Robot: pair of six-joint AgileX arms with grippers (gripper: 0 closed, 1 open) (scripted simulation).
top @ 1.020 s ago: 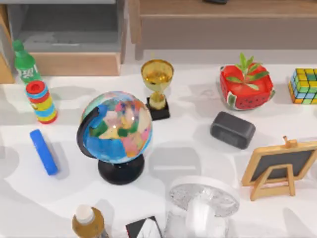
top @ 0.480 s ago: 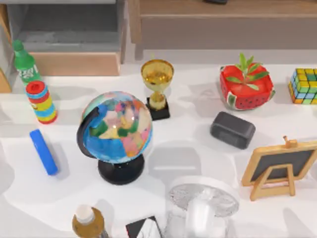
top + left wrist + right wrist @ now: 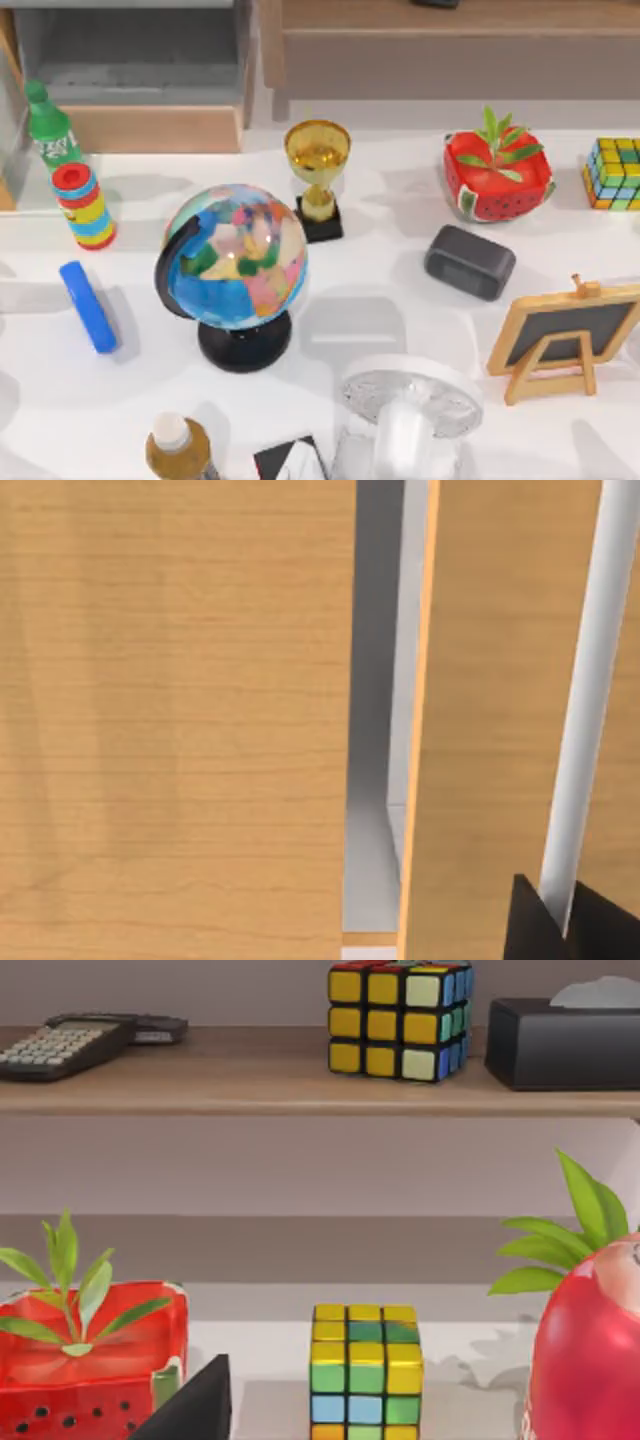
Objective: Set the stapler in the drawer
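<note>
Top view first: the stapler [image 3: 88,306] lies flat on the white table [image 3: 380,300] at about nine o'clock, angled slightly, well apart from the drawer [image 3: 140,128] at the upper left edge. The drawer is still being pulled open, its handle in my left gripper. A green bottle [image 3: 48,128] stands just beside the front of the cabinet's open compartment at its left end, and the rainbow ring-stack toy [image 3: 83,205] sits below the bottle, between it and the stapler. The globe [image 3: 238,270] stands left of the table's centre, with a gold trophy [image 3: 317,178] at its one o'clock. A red watermelon planter [image 3: 497,175] at two o'clock holds a small green plant. A dark grey block [image 3: 470,262] lies at three o'clock, a colour cube [image 3: 615,173] at the right edge, and a small easel chalkboard [image 3: 567,338] at four o'clock. The long brown shelf unit [image 3: 450,50] runs across twelve to one o'clock.

Left wrist view looks close onto light wood panels [image 3: 170,720] with a grey gap between them; a dark corner of the left gripper [image 3: 560,925] shows, holding the drawer's handle.

Right wrist view shows the planter, the cube, and a second cube [image 3: 400,1018], a calculator [image 3: 60,1045] and a black tissue box [image 3: 565,1042] on the shelf; for the right gripper [image 3: 195,1408] I cannot tell how its claw stands.
</note>
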